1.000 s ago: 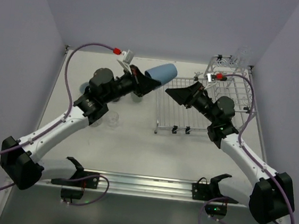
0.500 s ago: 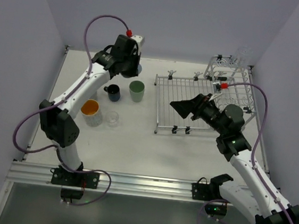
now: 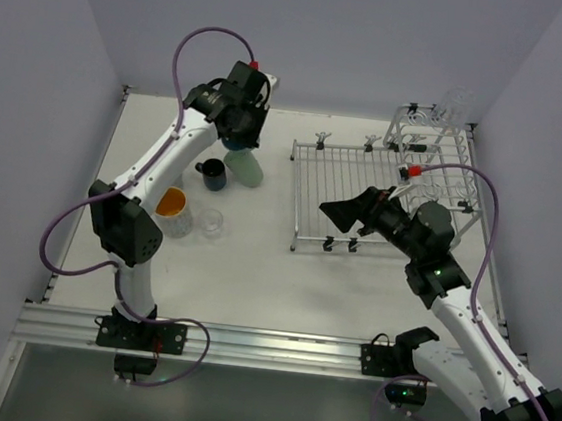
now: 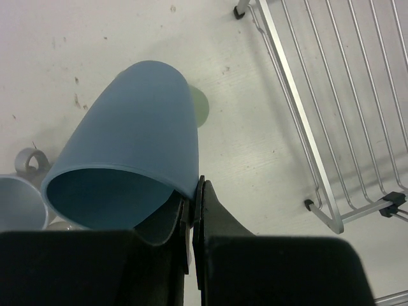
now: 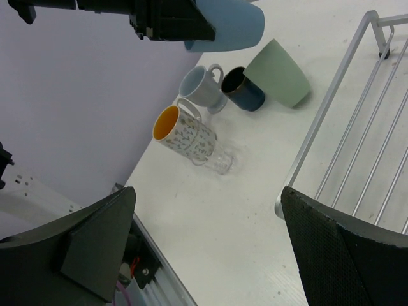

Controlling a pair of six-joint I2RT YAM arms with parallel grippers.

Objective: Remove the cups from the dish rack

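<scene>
The light blue tumbler hangs in the air at the far left of the table, clear of the dish rack and directly above the cups already standing there. The left gripper has its jaws pressed together on the tumbler's wall at the rim, one finger inside the mouth and one outside. From the jaws, the tumbler's long axis runs away from the wrist. It is tipped well over, with the mouth back toward the arm and the closed base leading. I judge it has to be turned mouth-up or mouth-down before it can stand.

Just below it sits the pale green tumbler. The dark blue mug and a pale grey mug are close beside that. Nearer the arms are the whitish cup with the orange inside and a clear glass. Free table beside this group looks ample, so the set-down spot is not tight.

The tumbler is plain, smooth and matte, tapering toward its base.

The right gripper hovers over the rack's near left corner, its jaws wide apart and holding nothing. Another clear glass shows at the rack's far right corner, and the right arm is nearer to it.
</scene>
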